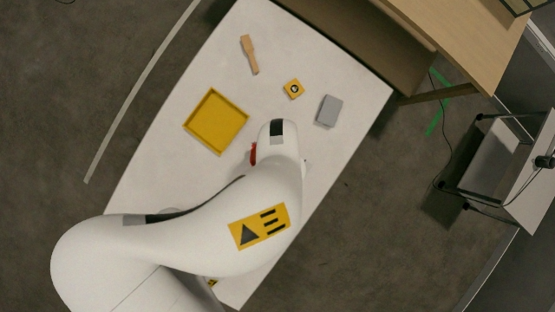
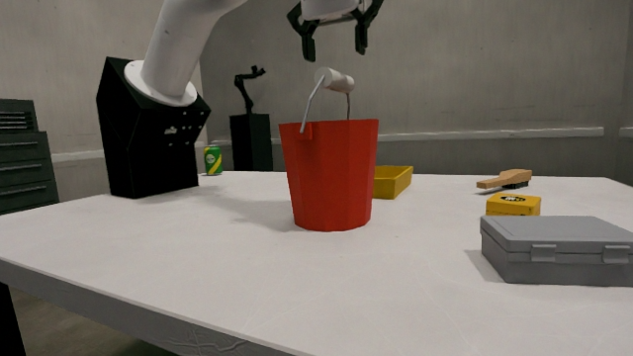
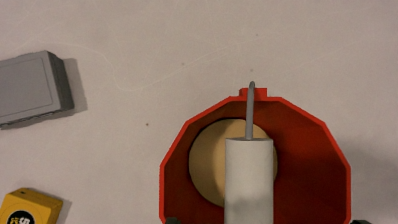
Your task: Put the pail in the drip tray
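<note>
A red pail (image 2: 330, 174) stands upright on the white table, its wire handle raised with a white grip (image 2: 336, 80) at the top. In the wrist view I look straight down into the pail (image 3: 255, 160), with the white grip (image 3: 249, 180) across its mouth. My gripper (image 2: 334, 48) is open and empty, a little above the grip, with a finger on each side. The yellow drip tray (image 1: 215, 120) lies flat on the table beside the pail, and shows behind it in the side view (image 2: 392, 180). In the overhead view my arm hides most of the pail (image 1: 252, 155).
A grey case (image 2: 558, 248) (image 1: 329, 110) lies on the table, with a small yellow tape measure (image 2: 512, 204) (image 1: 294, 88) and a wooden brush (image 1: 250, 53) further off. A black arm base (image 2: 148, 133) and a green can (image 2: 213, 159) stand at the far side.
</note>
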Controlling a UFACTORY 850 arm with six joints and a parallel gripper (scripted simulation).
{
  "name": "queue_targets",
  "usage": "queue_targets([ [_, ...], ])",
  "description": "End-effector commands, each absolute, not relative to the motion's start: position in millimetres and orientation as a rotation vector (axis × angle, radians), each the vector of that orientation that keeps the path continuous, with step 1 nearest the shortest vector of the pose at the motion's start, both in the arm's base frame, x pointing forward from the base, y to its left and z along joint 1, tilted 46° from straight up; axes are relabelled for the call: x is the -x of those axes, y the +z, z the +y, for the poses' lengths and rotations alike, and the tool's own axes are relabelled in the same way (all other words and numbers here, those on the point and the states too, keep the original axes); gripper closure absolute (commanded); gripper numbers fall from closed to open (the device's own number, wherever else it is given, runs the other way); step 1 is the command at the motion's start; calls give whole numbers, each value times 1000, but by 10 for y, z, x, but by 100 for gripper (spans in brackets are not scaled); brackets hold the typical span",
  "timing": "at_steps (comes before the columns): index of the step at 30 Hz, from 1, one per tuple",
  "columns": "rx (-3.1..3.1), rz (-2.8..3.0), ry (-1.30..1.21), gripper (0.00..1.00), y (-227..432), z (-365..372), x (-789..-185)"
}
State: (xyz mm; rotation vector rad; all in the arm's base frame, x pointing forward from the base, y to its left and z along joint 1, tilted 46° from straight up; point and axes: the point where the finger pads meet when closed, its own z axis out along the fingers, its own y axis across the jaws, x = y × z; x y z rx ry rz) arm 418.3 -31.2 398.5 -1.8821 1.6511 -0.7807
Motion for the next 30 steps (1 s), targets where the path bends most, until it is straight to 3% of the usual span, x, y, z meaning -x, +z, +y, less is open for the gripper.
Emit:
queue_targets([
  [1, 1879, 1643, -780, 0, 3925, -309, -4261],
  [30, 1879, 1643, -779, 0, 3675, -298, -4517],
])
